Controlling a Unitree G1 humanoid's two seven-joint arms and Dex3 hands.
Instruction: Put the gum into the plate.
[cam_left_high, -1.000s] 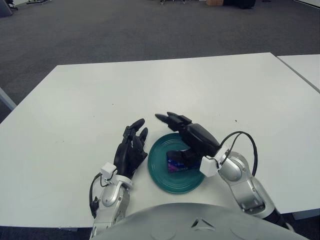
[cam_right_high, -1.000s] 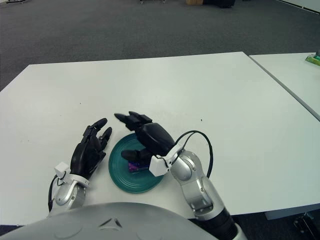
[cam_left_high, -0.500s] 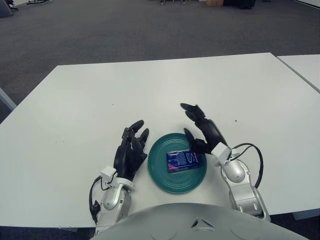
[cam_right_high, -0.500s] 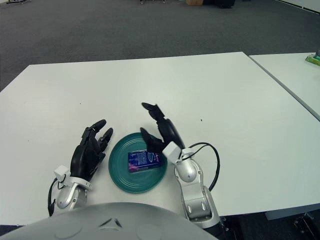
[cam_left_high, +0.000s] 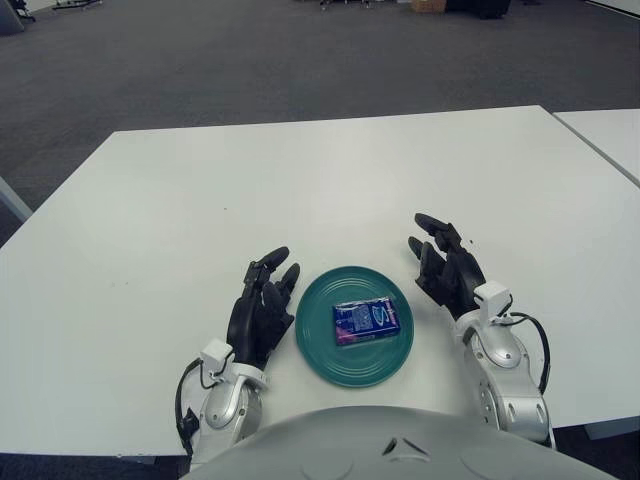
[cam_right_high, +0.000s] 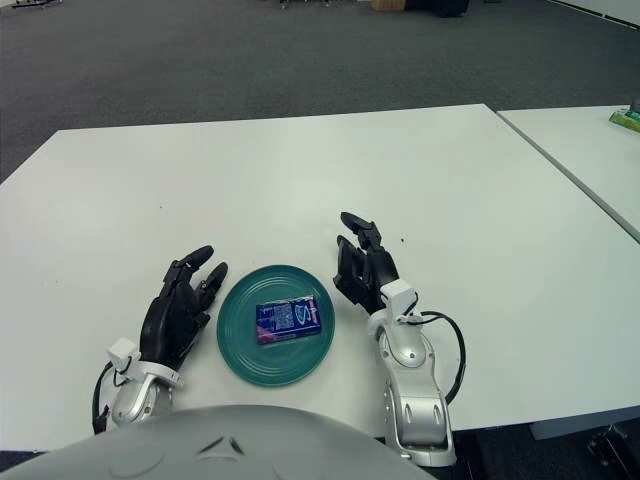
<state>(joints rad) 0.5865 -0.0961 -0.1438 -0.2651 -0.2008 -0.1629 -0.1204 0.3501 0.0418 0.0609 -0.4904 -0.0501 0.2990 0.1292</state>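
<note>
A blue and purple gum pack (cam_left_high: 365, 321) lies flat in the middle of a round teal plate (cam_left_high: 318, 346) near the front edge of the white table (cam_left_high: 330, 180). My right hand (cam_left_high: 446, 268) hovers over the table just right of the plate, fingers spread, holding nothing, clear of the gum. My left hand (cam_left_high: 262, 304) is held above the table just left of the plate, fingers relaxed and empty. The gum also shows in the right eye view (cam_right_high: 287, 319).
A second white table (cam_left_high: 610, 135) stands to the right, across a narrow gap. A small green thing (cam_right_high: 626, 119) sits on it at the far right. Grey carpet lies beyond the table.
My right hand has lifted off the gum pack and drawn back to the right of the plate, leaving the gum lying in the plate. The left hand has hardly moved.
</note>
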